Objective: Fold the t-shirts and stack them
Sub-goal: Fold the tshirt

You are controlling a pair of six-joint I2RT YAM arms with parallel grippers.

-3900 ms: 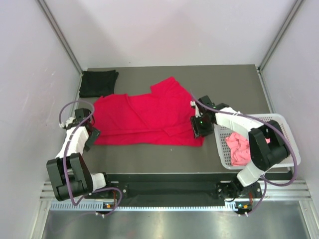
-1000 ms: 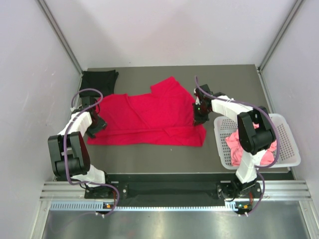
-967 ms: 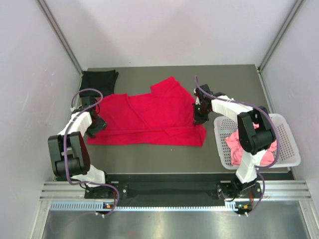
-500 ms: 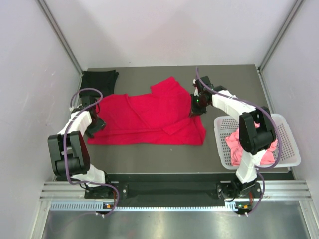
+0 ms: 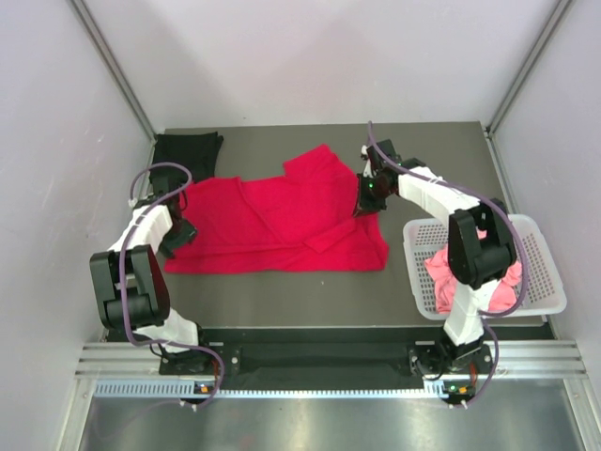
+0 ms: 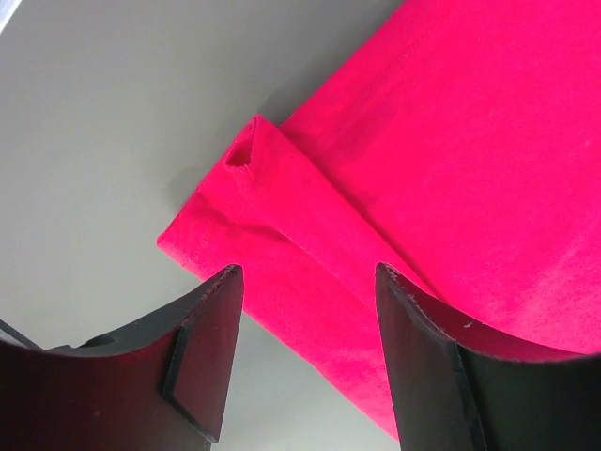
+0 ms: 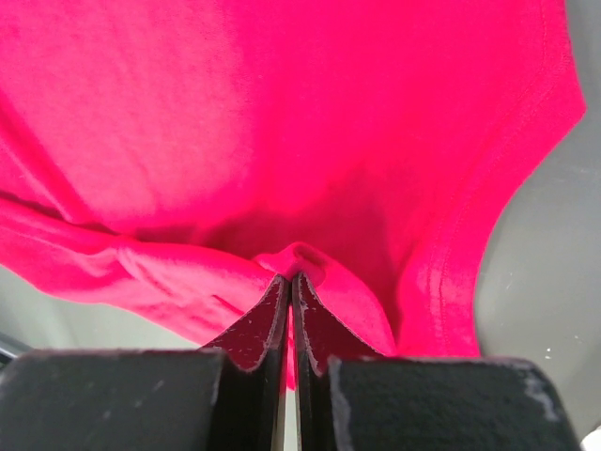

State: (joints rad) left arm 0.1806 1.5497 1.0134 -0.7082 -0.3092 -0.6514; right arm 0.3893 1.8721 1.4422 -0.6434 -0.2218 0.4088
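Note:
The bright red t-shirt (image 5: 272,221) lies spread across the table's middle. My right gripper (image 5: 367,199) is at its right edge, shut on a pinched-up fold of red cloth (image 7: 299,256), seen close in the right wrist view (image 7: 290,278). My left gripper (image 5: 177,237) hovers open over the shirt's near left corner (image 6: 272,235), its fingers (image 6: 211,338) straddling the hem with nothing gripped. A folded black t-shirt (image 5: 186,153) rests at the back left corner. The salmon pink t-shirt (image 5: 451,280) lies crumpled in the basket.
The white lattice basket (image 5: 549,282) stands at the right edge of the table, next to the right arm. Grey walls close in the back and both sides. Bare grey tabletop (image 5: 282,296) runs along the front of the red shirt.
My right gripper has shut on the red shirt's right edge and drawn it toward the back left, rumpling the near right part. The left gripper has moved a little toward the back, staying open.

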